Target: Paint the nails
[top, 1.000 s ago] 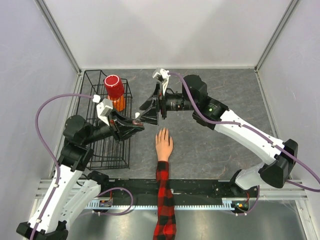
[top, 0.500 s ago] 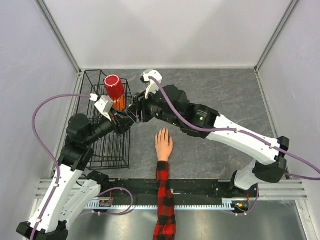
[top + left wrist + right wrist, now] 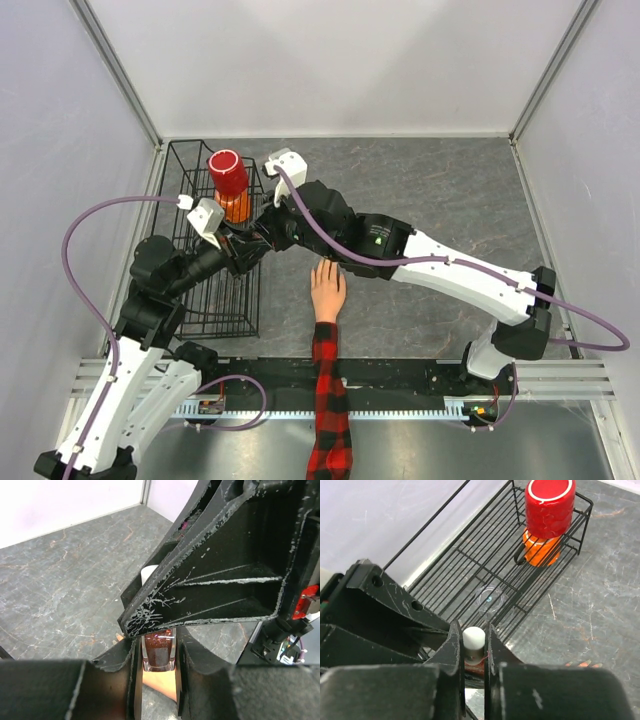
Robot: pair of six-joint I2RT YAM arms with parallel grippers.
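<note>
We look down on a grey, marble-veined worktop [image 3: 450, 190] closed in by plain pale walls [image 3: 330, 60] with thin metal posts [image 3: 120, 70] in the corners. At the left stands a black wire rack [image 3: 200, 300] with a glossy red cup [image 3: 228, 172] stacked on top of an orange cup [image 3: 238, 207].

A smooth, peach-coloured mannequin hand [image 3: 328, 292] lies flat near the middle of the worktop, its fingers pointing away from the arm bases. Its soft red-and-black plaid sleeve [image 3: 330, 400] trails back over the near edge. The nails [image 3: 326, 263] are at its fingertips, too small for us to make out singly, and they sit close under the right forearm.

Just beyond and left of those fingertips the two arms meet above the worktop. The left end effector [image 3: 158, 666] is clamped narrowly on a small, square-shouldered glass bottle [image 3: 159, 649] of dark red, glittery polish, which stands upright. The right end effector [image 3: 473, 652] is pinched onto the bottle's rounded white cap [image 3: 473, 637] from the side. Both sets of black fingers are scuffed and scratched. In the left wrist view, peach skin shows below the bottle.
</note>
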